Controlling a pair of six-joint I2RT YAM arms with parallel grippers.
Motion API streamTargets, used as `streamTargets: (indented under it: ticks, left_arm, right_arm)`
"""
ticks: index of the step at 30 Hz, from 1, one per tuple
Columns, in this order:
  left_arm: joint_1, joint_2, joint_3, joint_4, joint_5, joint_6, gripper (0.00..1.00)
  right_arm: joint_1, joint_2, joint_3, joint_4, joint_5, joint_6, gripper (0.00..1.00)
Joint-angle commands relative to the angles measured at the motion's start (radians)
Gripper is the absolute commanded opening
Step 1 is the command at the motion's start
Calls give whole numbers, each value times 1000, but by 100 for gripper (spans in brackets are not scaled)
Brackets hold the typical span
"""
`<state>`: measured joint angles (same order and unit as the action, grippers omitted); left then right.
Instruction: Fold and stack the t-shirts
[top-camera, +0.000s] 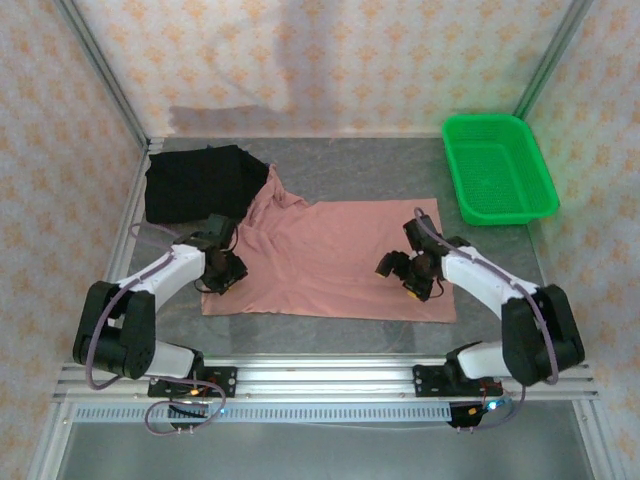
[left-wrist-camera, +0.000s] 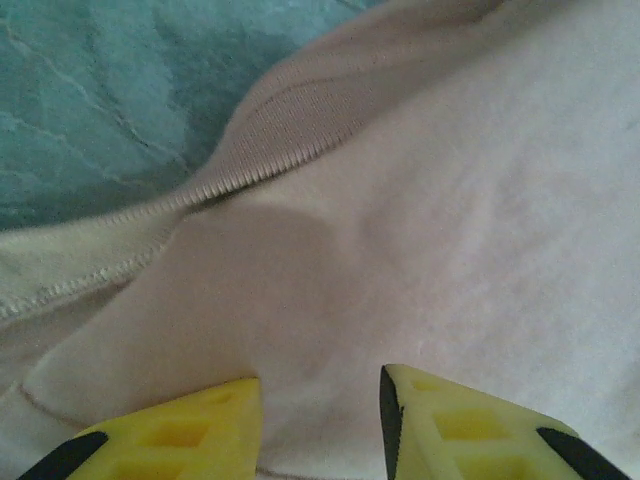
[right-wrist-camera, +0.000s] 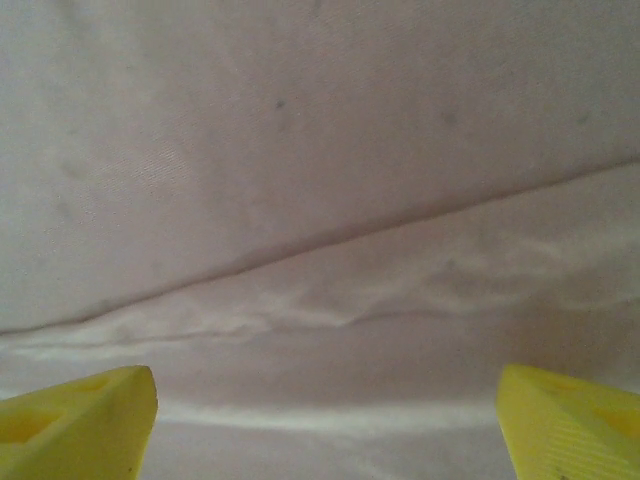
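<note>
The pink t-shirt (top-camera: 330, 255) is spread flat across the middle of the table. Its long axis is laid left to right. The neck end is judged to point left, since a ribbed band (left-wrist-camera: 270, 130) is seen at the left gripper (top-camera: 222, 272). The cloth is judged light, soft and limp, so it should be taken by edges or corners, with both ends held at once. The black t-shirt (top-camera: 195, 183) is folded into a rough rectangle in the far left corner and met by the pink cloth's far left part. Its heading cannot be told. The right gripper (top-camera: 395, 268) is held wide open just above the pink cloth near its right end. The left gripper's fingers (left-wrist-camera: 170, 435) are parted over the cloth, and nothing is pinched.
</note>
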<state>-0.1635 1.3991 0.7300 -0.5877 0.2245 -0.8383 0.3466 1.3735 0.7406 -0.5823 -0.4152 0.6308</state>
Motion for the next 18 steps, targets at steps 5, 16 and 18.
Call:
streamTargets:
  ticks: [5,16,18]
  left_arm:
    - [19,10,-110,31,-60,-24,33]
    - [14,-122,-263,-68,-59,-82,32]
    - [14,-171,-285,-107,-65,-94,32]
  right_arm:
    - [5,68,-30,41,96,20,78]
    - [87,-1,-117,-68,175,63,76]
    - [101,-20,-128,-97,188,74,76]
